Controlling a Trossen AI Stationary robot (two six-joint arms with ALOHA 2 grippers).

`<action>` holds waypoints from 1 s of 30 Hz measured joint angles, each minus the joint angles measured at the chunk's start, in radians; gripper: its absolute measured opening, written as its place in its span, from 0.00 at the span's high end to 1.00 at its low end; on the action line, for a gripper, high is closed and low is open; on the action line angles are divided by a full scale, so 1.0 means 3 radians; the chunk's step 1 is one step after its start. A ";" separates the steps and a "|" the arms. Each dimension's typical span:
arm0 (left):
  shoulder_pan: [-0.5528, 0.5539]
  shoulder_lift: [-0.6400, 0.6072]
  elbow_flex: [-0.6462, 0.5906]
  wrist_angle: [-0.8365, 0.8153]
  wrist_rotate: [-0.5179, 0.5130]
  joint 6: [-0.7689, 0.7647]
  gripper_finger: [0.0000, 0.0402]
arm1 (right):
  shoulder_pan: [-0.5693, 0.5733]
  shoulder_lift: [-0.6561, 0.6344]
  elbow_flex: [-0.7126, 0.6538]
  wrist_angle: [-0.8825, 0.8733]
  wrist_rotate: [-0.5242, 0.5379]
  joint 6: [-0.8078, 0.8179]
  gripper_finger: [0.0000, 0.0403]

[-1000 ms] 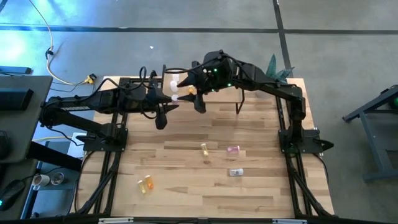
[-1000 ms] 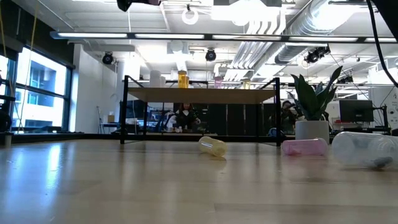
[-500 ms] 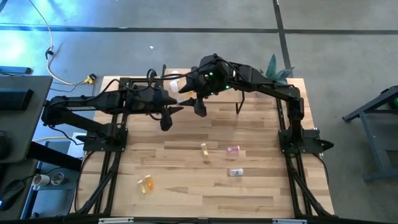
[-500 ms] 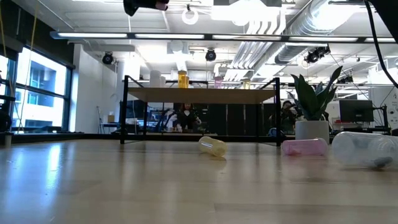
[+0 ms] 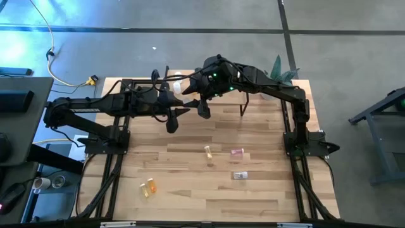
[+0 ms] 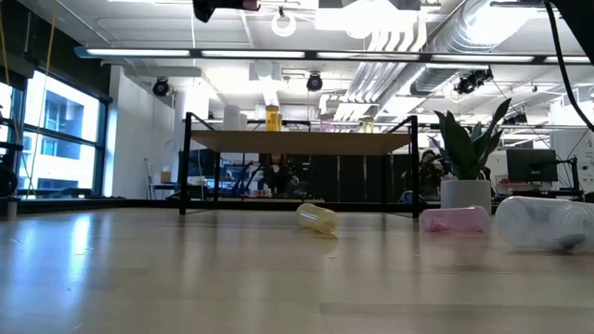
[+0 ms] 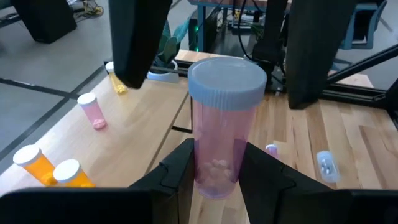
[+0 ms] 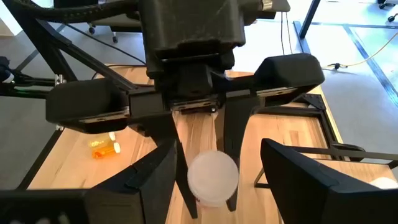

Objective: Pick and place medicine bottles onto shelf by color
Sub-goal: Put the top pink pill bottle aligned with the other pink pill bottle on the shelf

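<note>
A pink medicine bottle (image 7: 219,130) with a pale cap (image 8: 212,177) stands upright in the air, and my left gripper (image 7: 217,177) is shut on it. My right gripper (image 8: 214,186) is open. Its dark fingers (image 7: 140,37) stand on either side of the cap without touching it. Both grippers meet over the shelf (image 5: 218,96) at the table's far edge. The shelf's wood top (image 7: 134,134) carries a pink bottle (image 7: 92,111), two orange bottles (image 7: 50,169) and a yellow one (image 7: 115,79). My left gripper pinches the pink bottle's lower body (image 7: 217,158) between its two fingers, one on each side. The fingers slant slightly downward and come from the table's left. The bottle stands upright with its cap up, lifted clear of shelf and table.
Loose bottles lie on the tabletop in front of the shelf: a yellow one (image 5: 207,152), a pink one (image 5: 236,152), a clear one (image 5: 240,175) and a yellow-and-orange pair (image 5: 149,187) near the front left. A potted plant (image 6: 464,158) stands at the far right.
My left gripper has carried the pink bottle a little toward the table's right, closer in between my right gripper's open fingers. The bottle stays upright.
</note>
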 joint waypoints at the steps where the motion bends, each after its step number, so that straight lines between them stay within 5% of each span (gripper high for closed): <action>1: 0.0000 0.0010 0.0000 0.0010 -0.0001 0.0000 0.76 | 0.0000 0.0000 0.0000 -0.0011 0.0000 0.0001 0.44; 21: 0.0005 0.0062 0.0000 0.0043 -0.0051 0.0059 0.76 | -0.0006 0.0000 0.0000 -0.0243 0.0003 0.0001 0.59; 30: 0.0005 0.0062 0.0000 0.0041 -0.0051 0.0056 0.76 | -0.0006 0.0000 0.0000 -0.0235 0.0011 0.0006 0.73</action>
